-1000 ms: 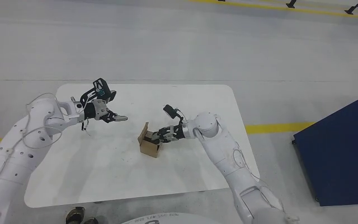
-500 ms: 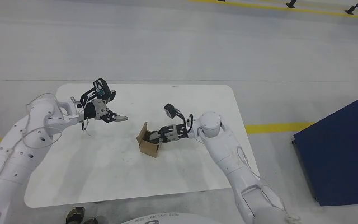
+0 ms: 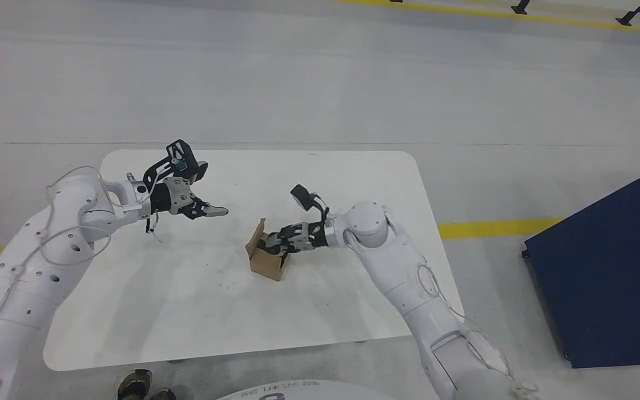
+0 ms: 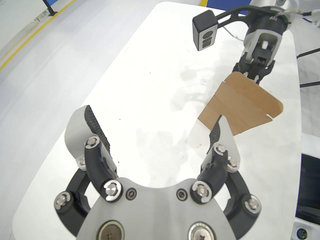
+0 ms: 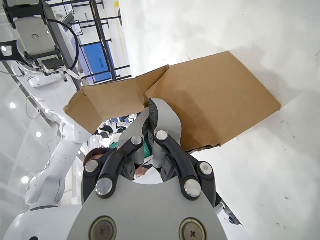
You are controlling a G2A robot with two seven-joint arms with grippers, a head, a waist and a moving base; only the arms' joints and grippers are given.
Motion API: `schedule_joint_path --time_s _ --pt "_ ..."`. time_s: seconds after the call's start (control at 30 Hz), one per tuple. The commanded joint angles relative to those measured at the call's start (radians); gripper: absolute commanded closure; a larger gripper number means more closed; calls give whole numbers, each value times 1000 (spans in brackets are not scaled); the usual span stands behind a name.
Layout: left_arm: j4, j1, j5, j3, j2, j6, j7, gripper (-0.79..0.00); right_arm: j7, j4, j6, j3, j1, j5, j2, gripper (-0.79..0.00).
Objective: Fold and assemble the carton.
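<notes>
Left claw (image 3: 215, 211) hangs above the white table (image 3: 200, 310) with its fingers spread wide and nothing between them, over the table's 10 o'clock part in the top view. The carton (image 3: 266, 258) lies at about 4 o'clock from it, well apart, near the middle of the table. It is plain brown cardboard, partly raised into a box, resting on the table with a flap standing up toward 11 o'clock; its inside is hidden. At the carton's 2 o'clock side the right claw (image 5: 151, 104) has its fingers pressed together on nothing, their tips pushing at the cardboard inside the carton's opening, with its arm stretching away toward 3 o'clock.
</notes>
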State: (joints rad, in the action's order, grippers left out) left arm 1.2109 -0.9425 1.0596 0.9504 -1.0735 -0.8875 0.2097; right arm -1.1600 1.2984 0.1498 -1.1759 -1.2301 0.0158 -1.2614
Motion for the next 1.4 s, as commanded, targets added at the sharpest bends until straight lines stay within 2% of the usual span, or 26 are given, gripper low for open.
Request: schedule_joint_path --time_s 0.0,0.23,0.43,0.57,0.8,0.9,1.27,1.33,1.37 --pt "0 0 0 0 0 0 0 -785 16 7 11 6 -3 12 2 0" --pt "0 0 0 0 0 0 0 -785 92 42 29 35 -18 87 8 0" --pt "0 0 0 0 0 0 0 -785 127 73 -19 30 -47 82 16 0" --pt "33 -18 7 -26 -5 -1 13 -785 132 81 -35 21 -61 75 21 0" --pt "45 3 7 -99 -28 -17 39 -785 136 75 -39 29 -56 73 27 0" --pt "42 18 20 -91 -31 29 30 -785 143 77 -49 32 -56 74 29 0" --pt "37 14 15 -91 -31 34 33 -785 150 82 -57 33 -59 84 32 0" --pt "-5 -4 -151 -85 -35 21 76 -785 150 82 -57 33 -59 84 32 0" --pt "-35 -6 -305 -90 -39 -53 107 -785 150 82 -57 33 -59 84 32 0"
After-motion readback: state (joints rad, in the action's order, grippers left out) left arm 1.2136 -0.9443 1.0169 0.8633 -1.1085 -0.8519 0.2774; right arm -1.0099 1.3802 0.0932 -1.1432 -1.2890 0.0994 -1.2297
